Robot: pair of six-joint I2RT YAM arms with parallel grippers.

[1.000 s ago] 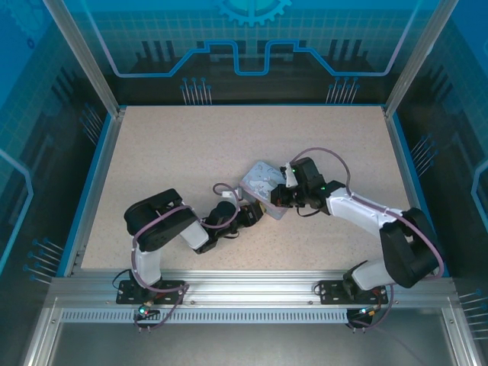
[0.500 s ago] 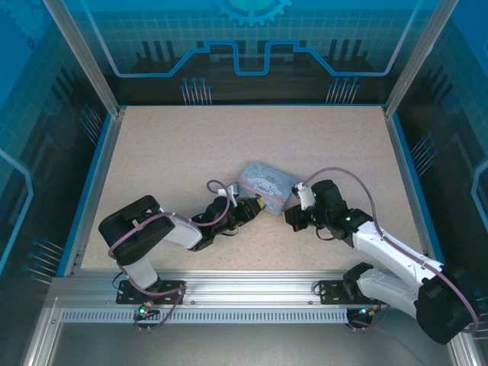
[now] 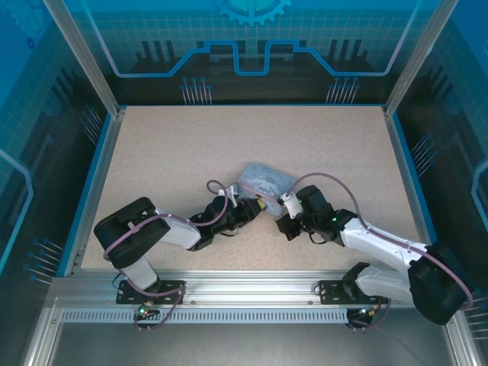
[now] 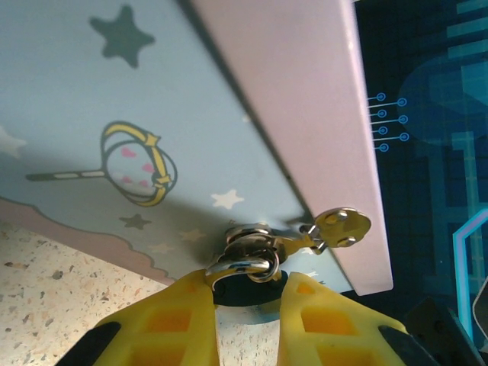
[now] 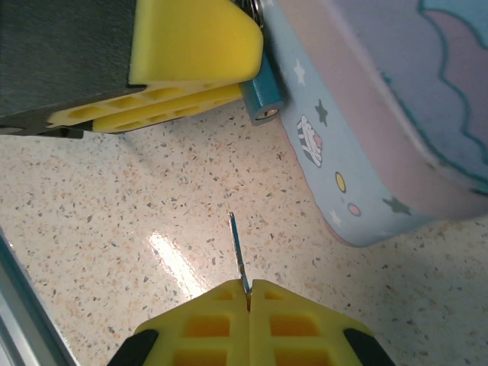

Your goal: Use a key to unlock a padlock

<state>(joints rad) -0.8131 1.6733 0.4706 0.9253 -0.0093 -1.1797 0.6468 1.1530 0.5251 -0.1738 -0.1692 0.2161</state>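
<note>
The small teal padlock [image 5: 263, 95] hangs from the latch of the pale blue tin [image 3: 263, 181], its keyhole end facing the right wrist camera. My left gripper [image 4: 248, 293] is shut on the padlock's dark body [image 4: 244, 288]; the silver shackle [image 4: 245, 261] passes through the tin's hasp just above the fingers. My right gripper [image 5: 249, 293] is shut on the thin key [image 5: 239, 255], whose blade sticks out toward the padlock, still a gap short of the keyhole. In the top view the left gripper [image 3: 255, 209] and right gripper [image 3: 284, 222] sit close together at the tin's near edge.
The tin's side wall [image 5: 358, 175] runs along the right of the key's path. The left gripper's yellow finger [image 5: 191, 46] sits just left of the padlock. Speckled tabletop [image 5: 114, 213] lies under the key. Blue walls surround the table [image 3: 191, 145].
The right gripper with the key has moved toward the table's near edge. The tin has turned slightly. The left gripper has kept its hold at the tin's near edge.
</note>
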